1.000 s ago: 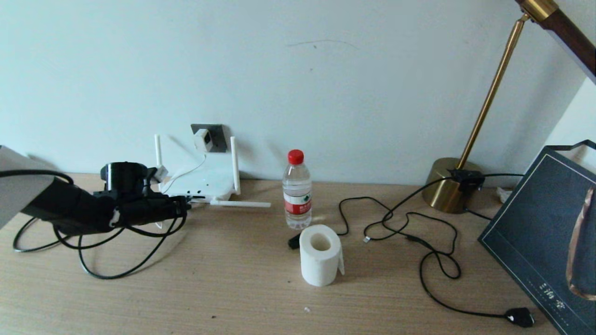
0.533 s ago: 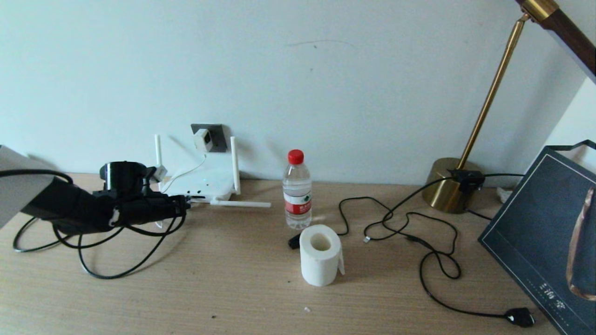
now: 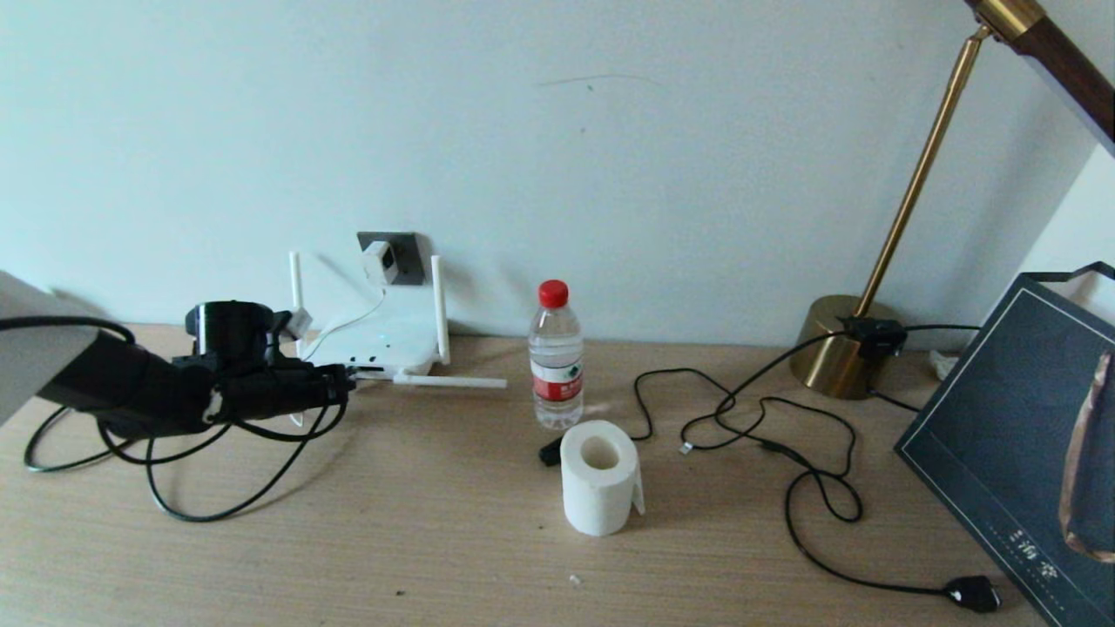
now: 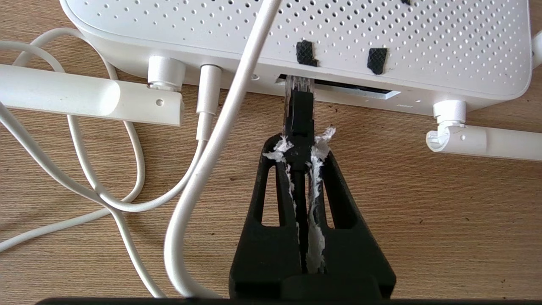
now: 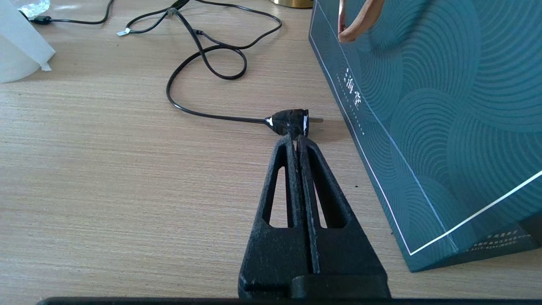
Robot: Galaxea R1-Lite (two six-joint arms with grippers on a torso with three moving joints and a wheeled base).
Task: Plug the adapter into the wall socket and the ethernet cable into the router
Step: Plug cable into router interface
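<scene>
The white router lies against the wall at the back left, its perforated shell across the top of the left wrist view. My left gripper is shut on the black ethernet cable, whose clear-tipped plug sits with its tip in the router's port slot. The white adapter sits in the dark grey wall socket, its white cord running down past the router. My right gripper is shut and empty near the table's right front, out of the head view.
A water bottle and a toilet roll stand mid-table. A brass lamp with a looping black cord and black plug lies to the right. A dark teal bag stands at the right edge.
The left arm has edged very slightly away from the router; nothing else has visibly moved.
</scene>
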